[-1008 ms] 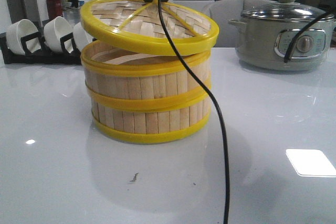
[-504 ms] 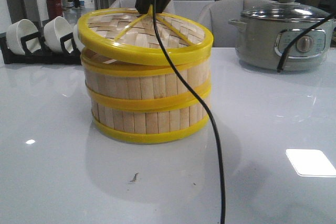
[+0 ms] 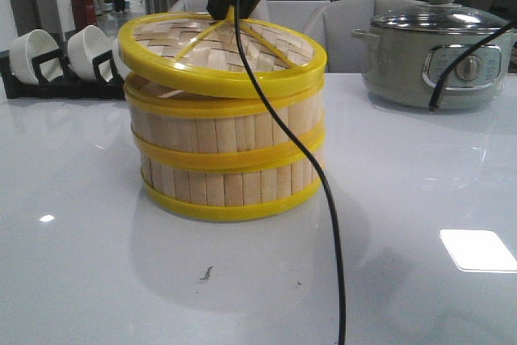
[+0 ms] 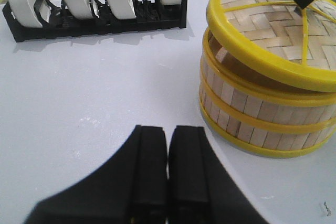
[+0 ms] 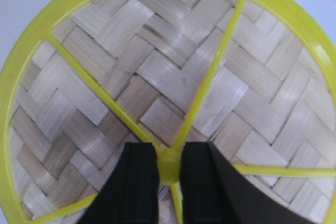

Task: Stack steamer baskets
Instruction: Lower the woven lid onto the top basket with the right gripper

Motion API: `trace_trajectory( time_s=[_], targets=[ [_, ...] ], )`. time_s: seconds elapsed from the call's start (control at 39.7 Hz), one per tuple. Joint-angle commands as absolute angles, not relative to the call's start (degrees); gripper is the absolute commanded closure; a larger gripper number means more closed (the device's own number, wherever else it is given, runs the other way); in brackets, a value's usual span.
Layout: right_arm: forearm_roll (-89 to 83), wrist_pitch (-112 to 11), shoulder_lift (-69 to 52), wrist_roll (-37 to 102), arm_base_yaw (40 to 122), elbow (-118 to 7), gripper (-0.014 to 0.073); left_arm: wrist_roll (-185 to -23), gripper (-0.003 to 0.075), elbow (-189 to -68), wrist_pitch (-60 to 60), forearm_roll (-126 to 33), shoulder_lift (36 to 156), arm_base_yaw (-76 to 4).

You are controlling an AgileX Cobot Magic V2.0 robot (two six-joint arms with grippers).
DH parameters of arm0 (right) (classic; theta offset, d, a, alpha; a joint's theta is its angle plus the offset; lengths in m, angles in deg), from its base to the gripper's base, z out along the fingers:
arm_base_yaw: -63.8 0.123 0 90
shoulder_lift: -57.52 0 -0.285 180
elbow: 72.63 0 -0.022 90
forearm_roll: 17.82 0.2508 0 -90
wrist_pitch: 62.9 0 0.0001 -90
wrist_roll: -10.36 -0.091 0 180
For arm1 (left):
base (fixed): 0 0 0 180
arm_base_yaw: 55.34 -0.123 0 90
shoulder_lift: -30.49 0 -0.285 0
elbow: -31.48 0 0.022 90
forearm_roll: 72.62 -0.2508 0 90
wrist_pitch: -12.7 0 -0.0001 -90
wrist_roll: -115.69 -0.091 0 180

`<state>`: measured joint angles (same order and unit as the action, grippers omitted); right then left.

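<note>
Two steamer baskets (image 3: 230, 151) of pale bamboo slats with yellow rims stand stacked mid-table; they also show in the left wrist view (image 4: 262, 114). The flat woven lid (image 3: 222, 46) with yellow rim and spokes rests tilted on the top basket, higher on the left. My right gripper (image 3: 234, 6) is shut on the lid's yellow centre hub (image 5: 169, 163), a finger on each side. The lid fills the right wrist view (image 5: 168, 77). My left gripper (image 4: 168, 129) is shut and empty, high over the table left of the baskets.
A black rack (image 3: 56, 82) of white bowls (image 3: 32, 50) stands at the back left, also in the left wrist view (image 4: 94, 19). A grey-green electric pot (image 3: 436, 58) with glass lid stands back right. A black cable (image 3: 323, 183) hangs in front of the baskets.
The right gripper has lowered the lid onto the top basket and shifted it slightly left. It now rests on the rim with less tilt. The left arm has not moved.
</note>
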<state>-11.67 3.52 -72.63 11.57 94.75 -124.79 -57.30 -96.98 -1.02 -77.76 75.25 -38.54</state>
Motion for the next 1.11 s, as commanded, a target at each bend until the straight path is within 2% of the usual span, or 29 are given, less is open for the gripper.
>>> trace_trajectory(
  time_s=[0.0,1.08],
  targets=[
    [-10.9,-0.4,-69.1,11.9,94.8,-126.9,0.0539,-56.9,0.0637,-98.5,3.8,-77.7,75.2,-38.7],
    [-10.8,-0.8,-70.8,11.9,94.8,-126.9,0.0539,-56.9,0.0637,-98.5,3.8,-77.7,75.2,-38.7]
  ],
)
